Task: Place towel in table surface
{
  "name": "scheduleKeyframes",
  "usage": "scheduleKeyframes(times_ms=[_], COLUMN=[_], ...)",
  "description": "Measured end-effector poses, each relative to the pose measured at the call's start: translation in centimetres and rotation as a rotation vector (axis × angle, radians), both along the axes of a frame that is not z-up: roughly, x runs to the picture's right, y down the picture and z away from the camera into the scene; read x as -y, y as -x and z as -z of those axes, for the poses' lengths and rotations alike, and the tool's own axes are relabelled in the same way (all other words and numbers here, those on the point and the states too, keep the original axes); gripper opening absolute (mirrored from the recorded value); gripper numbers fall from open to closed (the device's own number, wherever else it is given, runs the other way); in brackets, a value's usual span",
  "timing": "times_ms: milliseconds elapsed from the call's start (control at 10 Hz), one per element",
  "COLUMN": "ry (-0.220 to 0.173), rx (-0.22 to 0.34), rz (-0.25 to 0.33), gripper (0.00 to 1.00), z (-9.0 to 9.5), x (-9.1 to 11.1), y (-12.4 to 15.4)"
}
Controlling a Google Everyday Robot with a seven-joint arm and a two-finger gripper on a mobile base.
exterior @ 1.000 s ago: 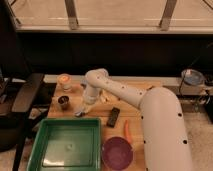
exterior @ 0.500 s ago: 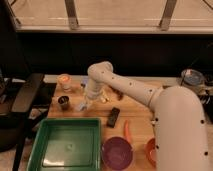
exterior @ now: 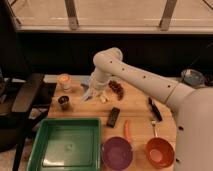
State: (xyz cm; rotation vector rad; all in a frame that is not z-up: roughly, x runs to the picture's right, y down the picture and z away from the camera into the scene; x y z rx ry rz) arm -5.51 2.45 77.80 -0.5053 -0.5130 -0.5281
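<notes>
My gripper (exterior: 92, 94) hangs from the white arm over the back left part of the wooden table surface (exterior: 137, 107), pointing down well above the planks. A small pale blue-grey piece, which looks like the towel (exterior: 85, 82), shows right beside the wrist at the table's back edge. I cannot tell whether the gripper is touching or holding it. The arm hides much of it.
A green tray (exterior: 65, 144) lies front left. A purple bowl (exterior: 117, 153), an orange bowl (exterior: 160, 152) and a carrot (exterior: 127, 131) lie at the front. A black remote (exterior: 114, 116), a dark cup (exterior: 64, 102), an orange-lidded cup (exterior: 64, 80) and a reddish-brown object (exterior: 117, 89) surround the gripper. A chair (exterior: 25, 95) stands left.
The arm has swung upward and a little right, with its elbow higher; the gripper has shifted slightly right and toward the table's back edge.
</notes>
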Motion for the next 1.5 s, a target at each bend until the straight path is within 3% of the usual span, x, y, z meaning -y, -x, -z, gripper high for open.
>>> scheduleKeyframes(times_ms=[200, 300, 700, 800, 1100, 1300, 1500], ry=[0.010, 0.025, 0.113, 0.134, 0.210, 0.239, 0.239], rx=[-0.003, -0.008, -0.009, -0.006, 0.015, 0.024, 0.024], rz=[0.006, 0.006, -0.004, -0.008, -0.005, -0.008, -0.003], gripper=[0.03, 0.11, 0.54, 0.60, 0.62, 0.62, 0.62], z=[0.1, -0.6, -6.6, -7.7, -10.6, -10.9, -10.4], x=[0.1, -0.5, -5.4, -6.4, -9.5, -10.5, -10.7], y=[0.2, 0.0, 0.3, 0.5, 2.0, 2.3, 2.6])
